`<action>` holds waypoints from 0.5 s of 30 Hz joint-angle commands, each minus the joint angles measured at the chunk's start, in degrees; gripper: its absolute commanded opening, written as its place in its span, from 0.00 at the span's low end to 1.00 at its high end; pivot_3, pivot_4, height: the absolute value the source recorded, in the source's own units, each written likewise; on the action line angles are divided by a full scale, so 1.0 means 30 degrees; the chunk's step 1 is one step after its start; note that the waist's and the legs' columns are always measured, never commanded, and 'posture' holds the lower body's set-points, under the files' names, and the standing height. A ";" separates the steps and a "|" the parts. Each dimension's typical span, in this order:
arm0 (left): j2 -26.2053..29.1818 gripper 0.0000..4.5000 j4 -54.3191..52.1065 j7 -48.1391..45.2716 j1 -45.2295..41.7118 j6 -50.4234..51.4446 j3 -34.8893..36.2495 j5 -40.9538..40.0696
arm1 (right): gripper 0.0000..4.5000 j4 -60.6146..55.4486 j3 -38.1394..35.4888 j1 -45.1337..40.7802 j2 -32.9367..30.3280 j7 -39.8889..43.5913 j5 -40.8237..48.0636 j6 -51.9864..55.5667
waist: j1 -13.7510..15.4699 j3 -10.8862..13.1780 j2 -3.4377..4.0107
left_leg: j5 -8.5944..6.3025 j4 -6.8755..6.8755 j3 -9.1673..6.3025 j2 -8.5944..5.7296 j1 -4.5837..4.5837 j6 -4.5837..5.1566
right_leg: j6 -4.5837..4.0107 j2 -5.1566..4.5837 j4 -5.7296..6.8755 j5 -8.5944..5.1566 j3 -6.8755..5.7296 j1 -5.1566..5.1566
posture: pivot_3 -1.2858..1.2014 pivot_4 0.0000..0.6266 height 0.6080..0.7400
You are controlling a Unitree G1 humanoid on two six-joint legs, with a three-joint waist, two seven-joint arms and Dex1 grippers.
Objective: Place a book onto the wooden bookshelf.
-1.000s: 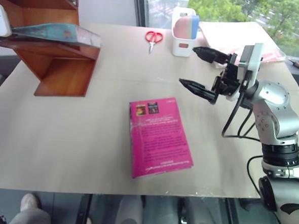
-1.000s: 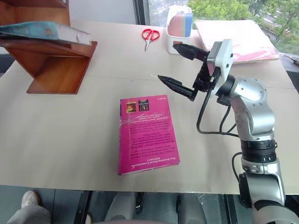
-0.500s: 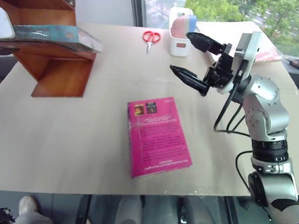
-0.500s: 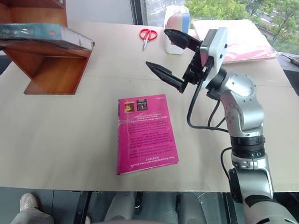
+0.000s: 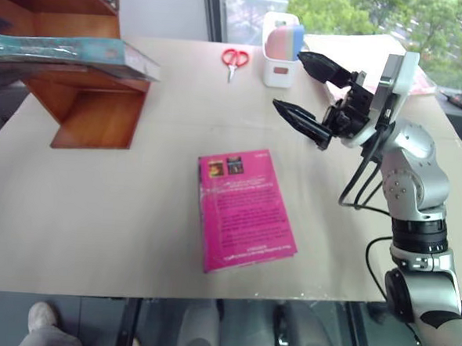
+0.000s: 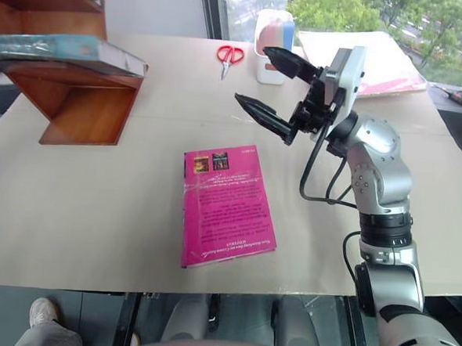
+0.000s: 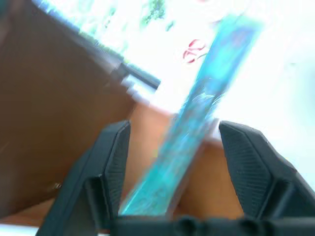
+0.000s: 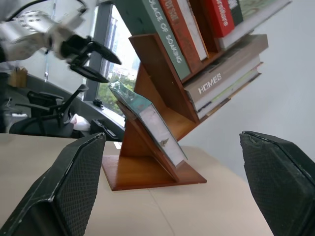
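One teal book [image 5: 74,51] lying flat on wooden bookshelf [image 5: 94,106] board, left end effector [image 7: 170,162] spread around its edge without contact, right end effector [image 5: 310,90] wide, empty above bench [image 5: 95,212].

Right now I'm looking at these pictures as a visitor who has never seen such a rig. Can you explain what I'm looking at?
It is a humanoid robot with two arms, each ending in a gripper of two black fingers. The two wide pictures come from cameras in its head, looking down over a table. The other two come from cameras on its wrists, looking along the fingers.

On the table lie a pink book, red scissors, a white holder and a pale folder. At the left stands a wooden bookshelf with a teal book lying on its board.

The right gripper hangs open above the table, holding nothing. The left gripper is at the shelf, its fingers apart on either side of the teal book, not squeezing it.
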 commanded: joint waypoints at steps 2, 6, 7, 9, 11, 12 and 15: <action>-0.1344 0.70 -0.8488 0.2742 0.1941 0.8204 0.2625 -0.5502 | 1.00 -0.1121 -0.0922 -0.0158 -0.0221 -0.0501 0.1221 0.0845 | 0.0018 0.0004 -0.0027 | 0.0008 0.0045 -0.0035 0.0011 0.0000 -0.0013 | -0.0002 0.0033 0.0063 -0.0002 -0.0014 0.0000 | 0.52 0.24 1.00; -0.6069 0.70 -1.2516 0.8374 0.2513 1.0187 0.0487 -0.7593 | 1.00 -0.2208 -0.0558 0.1900 -0.2634 -0.0002 0.0385 0.2398 | 0.0277 -0.0011 0.0036 | 0.0011 0.0070 -0.0033 -0.0014 0.0116 -0.0017 | -0.0003 0.0025 0.0108 -0.0002 0.0021 0.0103 | 0.52 0.24 1.00; -0.7362 0.70 -1.3023 0.9790 0.2632 1.0221 0.0039 -0.7524 | 1.00 -0.2461 -0.0360 0.2574 -0.3359 0.0066 -0.0113 0.2666 | 0.0407 -0.0028 0.0064 | 0.0010 0.0063 -0.0031 -0.0017 0.0185 -0.0016 | -0.0006 0.0025 0.0096 -0.0004 0.0021 0.0173 | 0.52 0.24 1.00; -0.9618 0.70 -1.3667 1.1777 0.3556 1.0464 -0.1406 -0.7005 | 1.00 -0.2732 -0.0164 0.4213 -0.4925 -0.0310 -0.1585 0.2836 | 0.0515 -0.0032 0.0013 | 0.0005 0.0060 -0.0035 -0.0024 0.0306 -0.0012 | -0.0010 0.0021 0.0051 -0.0007 0.0013 0.0309 | 0.52 0.24 1.00; -1.1517 0.70 -1.3759 1.3555 0.4949 1.0362 -0.2770 -0.5803 | 1.00 -0.2925 -0.0876 0.5758 -0.5807 -0.1458 -0.2217 0.3449 | 0.0451 -0.0039 0.0005 | 0.0007 0.0068 -0.0049 -0.0023 0.0299 -0.0013 | -0.0013 0.0032 0.0052 -0.0003 0.0027 0.0296 | 0.52 0.24 1.00; -1.2200 0.76 -1.3666 1.4098 0.5513 0.9930 -0.3102 -0.5225 | 1.00 -0.3050 -0.1240 0.6294 -0.6016 -0.2195 -0.2356 0.4037 | 0.0304 -0.0038 0.0003 | 0.0006 0.0073 -0.0038 -0.0028 0.0302 -0.0012 | -0.0013 0.0031 0.0057 -0.0003 0.0046 0.0297 | 0.52 0.24 1.00; -1.2665 0.98 -1.3197 1.4538 0.7834 0.8311 -0.4159 -0.2740 | 1.00 -0.4043 -0.2289 0.8575 -0.6816 -0.3428 -0.2655 0.5390 | 0.0083 -0.0041 0.0005 | 0.0006 0.0046 -0.0034 -0.0032 0.0285 -0.0012 | -0.0010 0.0032 0.0022 0.0000 0.0069 0.0275 | 0.52 0.24 1.00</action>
